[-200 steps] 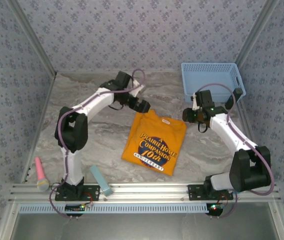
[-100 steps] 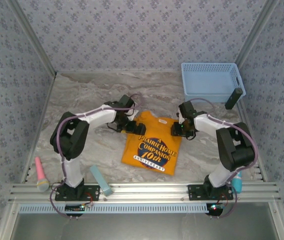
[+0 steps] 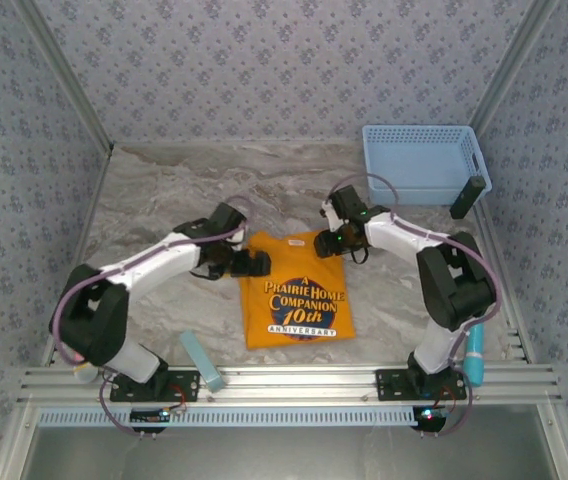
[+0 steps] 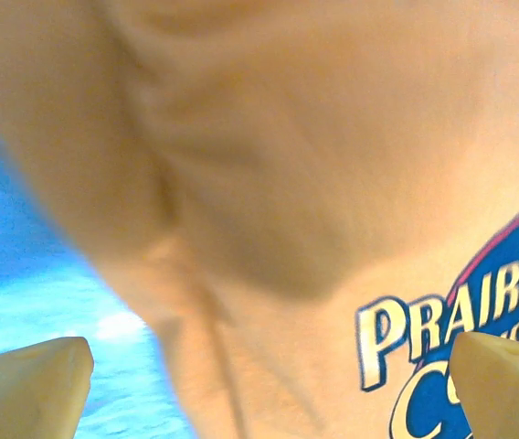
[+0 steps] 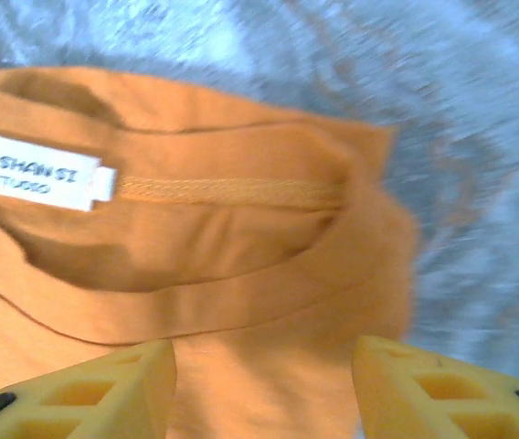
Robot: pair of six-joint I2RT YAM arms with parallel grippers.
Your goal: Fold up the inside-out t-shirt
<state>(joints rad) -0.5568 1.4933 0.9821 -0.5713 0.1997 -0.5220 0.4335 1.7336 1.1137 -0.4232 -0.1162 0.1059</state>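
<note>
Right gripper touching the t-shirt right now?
Cannot tell. Right wrist view: right gripper is open at the collar of the t-shirt, but finger-to-cloth contact isn't visible. The top view is too coarse.

Enclosure: 3 sides, rear wall [image 3: 284, 70], left wall [image 3: 14, 200], right wall [image 3: 564, 220], all w/ blue-grey floral-print wallpaper.
Corners: aluminium posts, left post [image 3: 64, 75] & right post [image 3: 509, 60], slanting outward toward top of view.
Work surface: tabletop [image 3: 164, 190], grey-white marble pattern, matte; reads blurred grey in right wrist view [image 5: 479, 110].
Near edge: slotted aluminium rail [image 3: 294, 382], perforated strip [image 3: 284, 415] just below, then plain grey panel [image 3: 284, 455].
Lighting: even, diffuse; shadows soft.
</note>
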